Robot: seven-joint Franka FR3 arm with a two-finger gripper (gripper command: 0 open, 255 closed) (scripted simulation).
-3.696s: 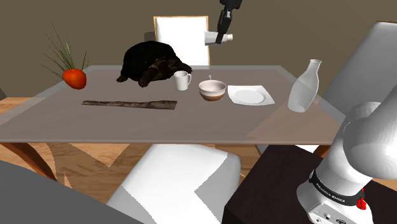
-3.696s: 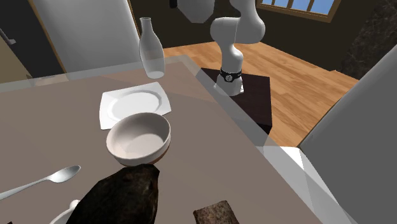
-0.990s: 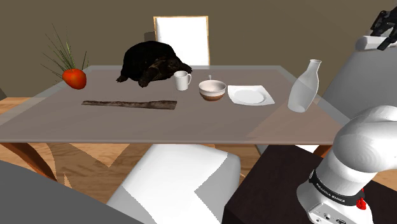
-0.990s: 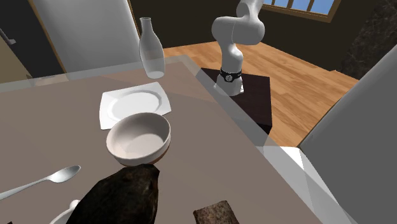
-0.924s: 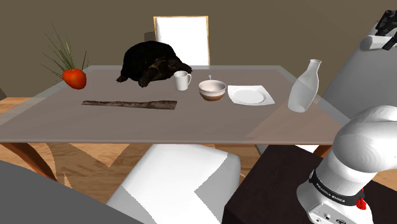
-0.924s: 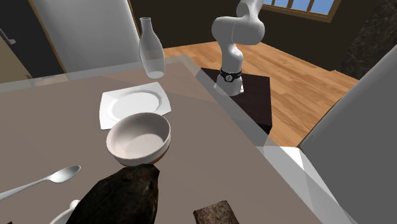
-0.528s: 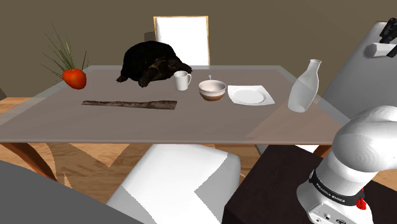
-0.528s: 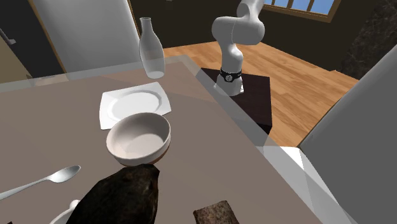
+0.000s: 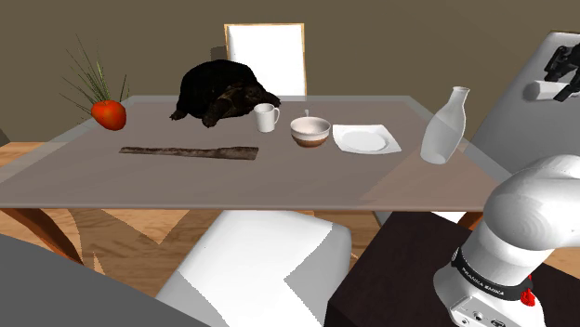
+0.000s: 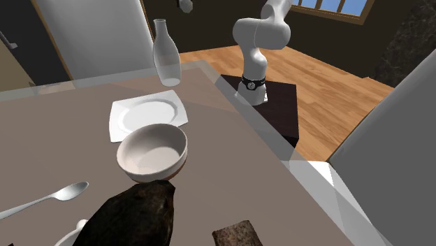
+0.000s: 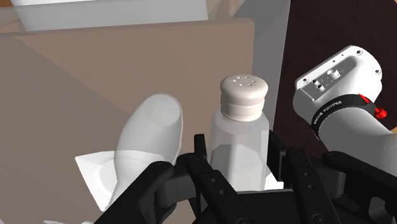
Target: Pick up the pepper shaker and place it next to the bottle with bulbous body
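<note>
Shoulder view: at the upper right edge the jaws hold the shaker (image 9: 538, 91) in the air, up and right of the bottle (image 9: 442, 125) on the desk (image 9: 186, 175). Second exterior view: shaker at the top edge, above the bottle. Wrist view: jaws clenched on the shaker.

Only writing: a line of small white lettering on the black band (image 9: 490, 281) round the foot of the white robot arm (image 9: 539, 200), shoulder view. Too small to read w/ certainty. Same band (image 11: 336, 105) shows in wrist view w/ faint white marks, also not legible; no other txt, nos. or brand marks can be read.
</note>
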